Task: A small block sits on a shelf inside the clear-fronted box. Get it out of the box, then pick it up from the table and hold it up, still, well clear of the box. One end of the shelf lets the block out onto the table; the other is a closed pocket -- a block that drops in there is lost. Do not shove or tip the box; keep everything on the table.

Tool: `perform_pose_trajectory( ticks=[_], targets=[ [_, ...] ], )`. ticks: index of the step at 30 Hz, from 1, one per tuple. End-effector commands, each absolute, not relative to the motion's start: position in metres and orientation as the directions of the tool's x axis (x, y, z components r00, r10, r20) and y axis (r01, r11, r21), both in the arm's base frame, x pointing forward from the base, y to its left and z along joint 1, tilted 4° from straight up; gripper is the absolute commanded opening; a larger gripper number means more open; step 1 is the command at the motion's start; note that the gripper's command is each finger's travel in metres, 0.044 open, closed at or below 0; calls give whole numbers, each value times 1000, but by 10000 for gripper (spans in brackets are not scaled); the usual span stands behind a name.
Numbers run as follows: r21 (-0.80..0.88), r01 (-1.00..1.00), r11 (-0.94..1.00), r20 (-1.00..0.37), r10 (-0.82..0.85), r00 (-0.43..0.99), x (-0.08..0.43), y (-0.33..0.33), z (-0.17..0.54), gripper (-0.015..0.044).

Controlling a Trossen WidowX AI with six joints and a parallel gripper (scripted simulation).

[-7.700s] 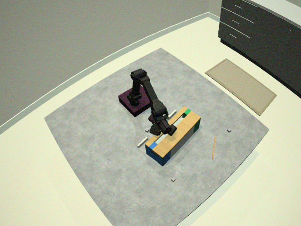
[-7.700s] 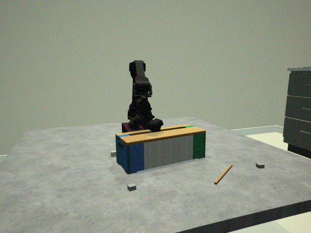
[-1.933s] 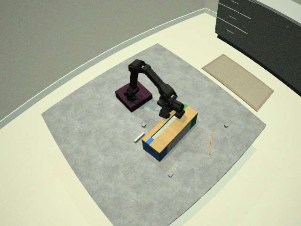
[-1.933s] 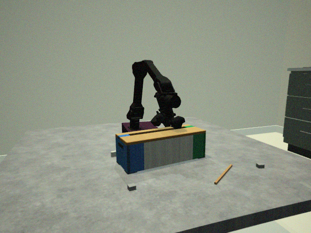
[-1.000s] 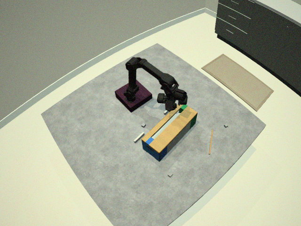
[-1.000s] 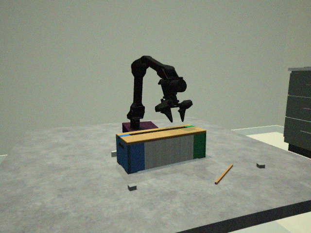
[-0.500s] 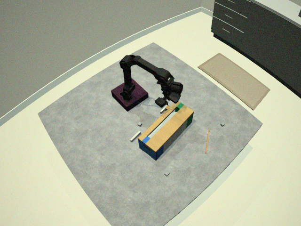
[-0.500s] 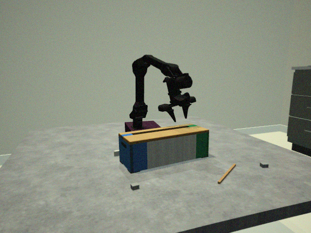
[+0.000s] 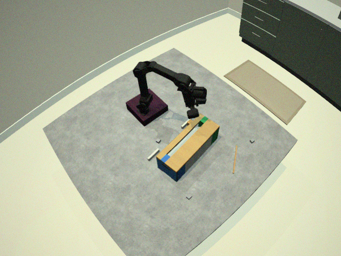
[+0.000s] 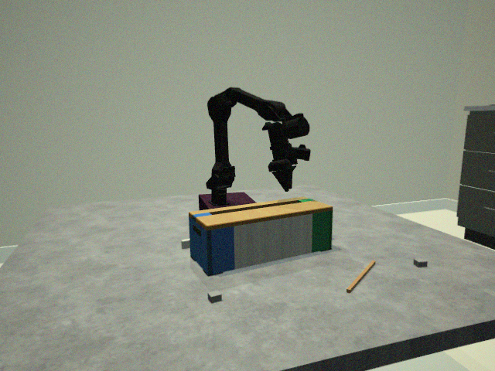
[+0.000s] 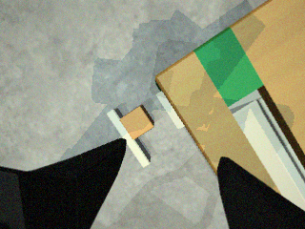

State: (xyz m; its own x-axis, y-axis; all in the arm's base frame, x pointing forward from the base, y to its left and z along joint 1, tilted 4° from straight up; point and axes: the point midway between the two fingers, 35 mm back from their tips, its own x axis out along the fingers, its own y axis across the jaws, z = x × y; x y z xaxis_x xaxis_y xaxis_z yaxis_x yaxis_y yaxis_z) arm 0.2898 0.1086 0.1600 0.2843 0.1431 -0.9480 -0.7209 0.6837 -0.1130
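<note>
The box (image 9: 189,147) (image 10: 267,214) (image 11: 188,83) stands upright, with a blue end (image 9: 165,158) (image 10: 221,249) and a green end (image 9: 204,120) (image 10: 322,231) (image 11: 229,62). The small orange block (image 9: 189,121) (image 11: 135,123) is outside the box, behind its green end, close against a white bar (image 9: 184,125) (image 11: 142,156); the box hides it in the exterior view. My gripper (image 9: 192,116) (image 10: 286,188) (image 11: 171,154) is partly open and empty, above the green-end area. In the wrist view the block lies beyond the left fingertip, and the right finger overlaps the lid.
A second white bar (image 9: 153,154) (image 10: 185,243) lies near the blue end. A pale strip (image 11: 170,110) shows beside the box wall. A thin orange stick (image 9: 234,159) (image 10: 360,277) lies in front. Small grey pieces (image 9: 158,141) (image 9: 252,141) (image 9: 188,197) (image 10: 214,297) (image 10: 420,262) lie around the box.
</note>
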Motion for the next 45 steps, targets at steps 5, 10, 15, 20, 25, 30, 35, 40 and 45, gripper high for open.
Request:
perform_pose_trajectory(
  ticks=[5,10,15,20,25,30,35,40,45],
  targets=[
    [-380,-829,-410,-918,58,392,275,119,161,285],
    [-340,-660,-670,-906,47,420,272,123,162,285],
    [-253,-432,-865,-892,36,450,269,126,164,285],
    [-127,-176,-976,-879,28,477,266,129,165,285],
    [-36,-14,-999,-872,25,490,265,131,166,285],
    [-36,-14,-999,-872,25,490,265,131,166,285],
    [-36,-14,-999,-872,25,490,265,131,166,285],
    [-36,-14,-999,-872,25,490,265,131,166,285],
    [-44,-28,-999,-870,24,493,270,132,147,285]
  ],
)
